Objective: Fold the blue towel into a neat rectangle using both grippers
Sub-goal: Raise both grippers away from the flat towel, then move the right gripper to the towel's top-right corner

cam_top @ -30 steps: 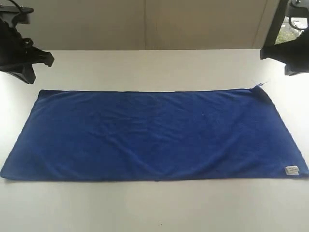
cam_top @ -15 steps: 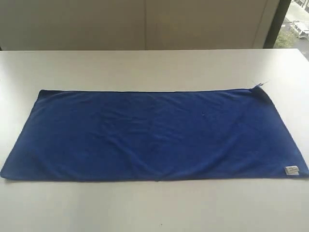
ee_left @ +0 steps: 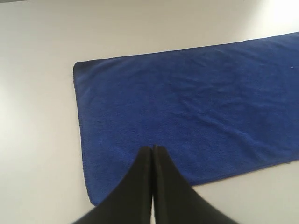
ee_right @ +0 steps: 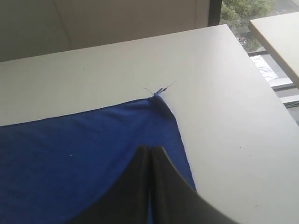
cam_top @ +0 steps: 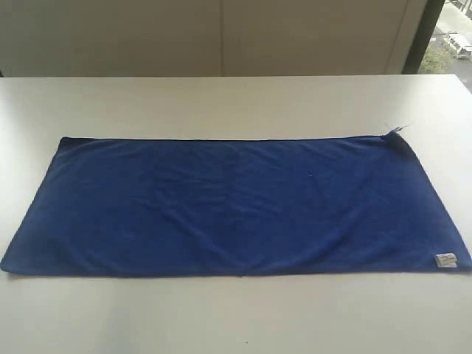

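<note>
The blue towel (cam_top: pixel 236 206) lies spread flat as one long rectangle on the white table (cam_top: pixel 236 103). A small white label (cam_top: pixel 445 259) marks its near right corner, and loose threads (cam_top: pixel 394 130) stick out at its far right corner. Neither arm shows in the exterior view. In the left wrist view, my left gripper (ee_left: pixel 153 148) is shut and empty, held above the blue towel (ee_left: pixel 187 107) near its left end. My right gripper (ee_right: pixel 151 149) is shut and empty too, hovering over the blue towel (ee_right: pixel 70 158) near the corner with the loose threads (ee_right: pixel 159 89).
A beige wall (cam_top: pixel 221 37) stands behind the table. A window (cam_top: pixel 450 37) is at the far right, with a second table (ee_right: pixel 280 37) beyond the right edge in the right wrist view.
Both arms were at the upper corners of the exterior view a second ago and have since left it. The towel has not moved.
</note>
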